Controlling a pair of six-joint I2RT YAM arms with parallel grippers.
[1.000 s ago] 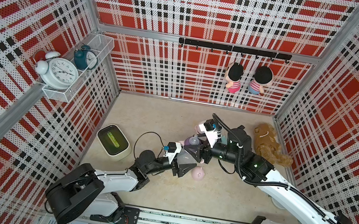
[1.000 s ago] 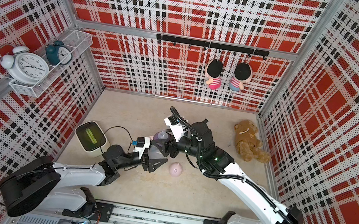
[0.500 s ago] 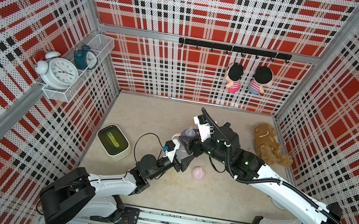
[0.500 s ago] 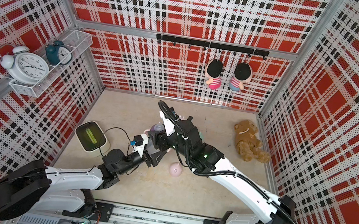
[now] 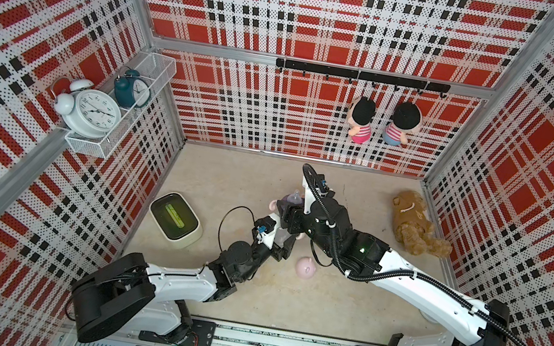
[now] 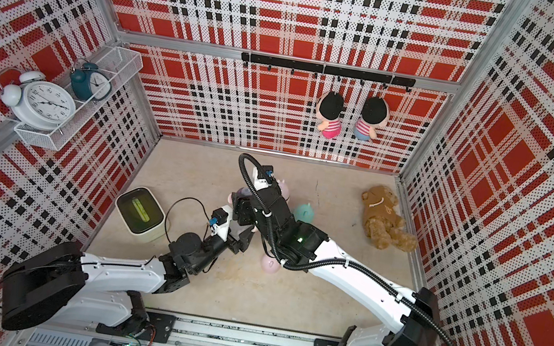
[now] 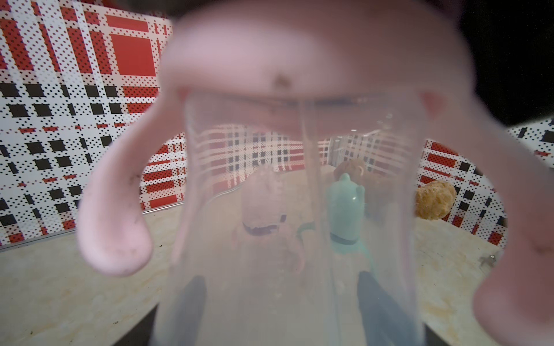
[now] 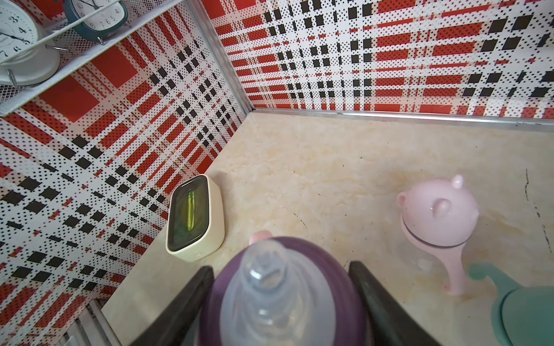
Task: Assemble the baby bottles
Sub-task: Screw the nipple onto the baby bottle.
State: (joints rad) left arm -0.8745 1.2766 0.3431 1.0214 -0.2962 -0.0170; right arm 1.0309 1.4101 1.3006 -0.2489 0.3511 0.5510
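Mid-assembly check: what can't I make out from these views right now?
Seating of the purple nipple collar on the clear plastic bottle with pink handle ring: right gripper covers it in both top views; left wrist view is blurred.
The teal bottle: cut off by the right wrist view's edge.
Fingers of the left gripper: dark blurs behind the plastic, left wrist view.

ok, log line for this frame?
left gripper: shut on clear bottle | right gripper: shut on purple nipple collar | pink cap: loose on table | collar at bottle mouth, seating unclear
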